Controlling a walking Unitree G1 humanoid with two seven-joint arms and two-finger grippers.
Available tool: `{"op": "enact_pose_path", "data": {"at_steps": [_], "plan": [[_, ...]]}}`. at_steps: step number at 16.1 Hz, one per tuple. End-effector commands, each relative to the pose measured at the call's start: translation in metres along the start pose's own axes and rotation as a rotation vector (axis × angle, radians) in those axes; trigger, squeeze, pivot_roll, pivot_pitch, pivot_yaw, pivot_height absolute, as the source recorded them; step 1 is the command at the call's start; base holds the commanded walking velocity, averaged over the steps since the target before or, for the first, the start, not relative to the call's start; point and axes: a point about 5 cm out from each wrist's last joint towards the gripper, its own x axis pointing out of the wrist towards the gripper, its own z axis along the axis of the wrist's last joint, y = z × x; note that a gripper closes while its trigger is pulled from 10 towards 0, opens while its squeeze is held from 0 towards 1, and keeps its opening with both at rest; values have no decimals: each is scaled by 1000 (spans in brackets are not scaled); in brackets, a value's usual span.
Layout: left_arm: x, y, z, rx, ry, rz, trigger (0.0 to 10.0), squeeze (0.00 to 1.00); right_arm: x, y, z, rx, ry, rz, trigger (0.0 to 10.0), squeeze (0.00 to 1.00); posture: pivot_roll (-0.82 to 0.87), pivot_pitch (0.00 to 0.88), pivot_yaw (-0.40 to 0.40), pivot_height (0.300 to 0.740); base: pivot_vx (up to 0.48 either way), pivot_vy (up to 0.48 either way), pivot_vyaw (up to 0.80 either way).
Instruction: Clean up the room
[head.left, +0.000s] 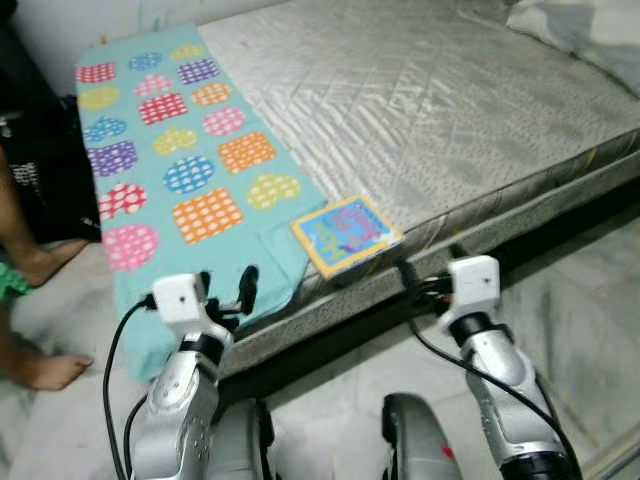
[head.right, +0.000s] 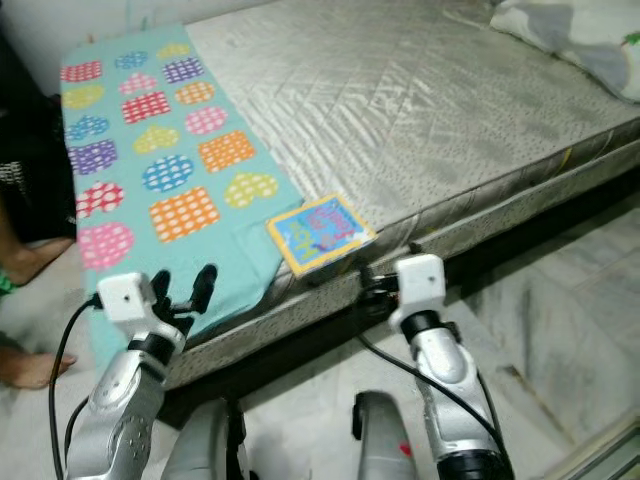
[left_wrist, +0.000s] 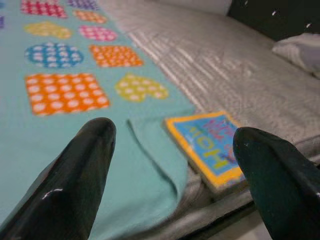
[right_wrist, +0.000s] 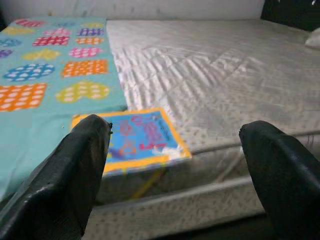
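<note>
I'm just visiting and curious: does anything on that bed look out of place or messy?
Yes. A small book lies askew at the mattress edge, partly on the teal blanket, whose corner is folded over beside it.

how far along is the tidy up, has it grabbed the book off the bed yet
Not yet. The book lies at the mattress edge beside the teal blanket. Left gripper and right gripper are open and empty before it. Grasping and putting it away remain.
</note>
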Motion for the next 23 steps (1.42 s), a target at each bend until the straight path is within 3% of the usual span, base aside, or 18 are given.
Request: {"op": "enact_pose_path", "data": {"at_steps": [1, 11, 17, 21, 23], "plan": [[-4, 13, 0, 13, 8, 42, 10000, 0, 2, 13, 0, 20, -5, 39, 10000, 0, -69, 118, 98, 583, 319, 0, 0], [-4, 12, -1, 19, 21, 46, 10000, 0, 2, 11, 0, 11, 0, 26, 10000, 0, -70, 115, 98, 583, 315, 0, 0], [-3, 14, -4, 17, 33, 72, 10000, 0, 2, 10, 0, 3, 4, 25, 10000, 0, -73, 116, 94, 583, 0, 0, 0], [3, 24, -11, -48, 79, 156, 10000, 0, 1, 7, 2, -15, 0, 30, 10000, 0, -99, 128, 81, 583, 0, 0, 0], [15, 30, -17, -114, 106, 198, 10000, 0, -5, -1, 4, -34, 6, 23, 10000, 0, -127, 150, 67, 583, 0, 0, 0]]}}
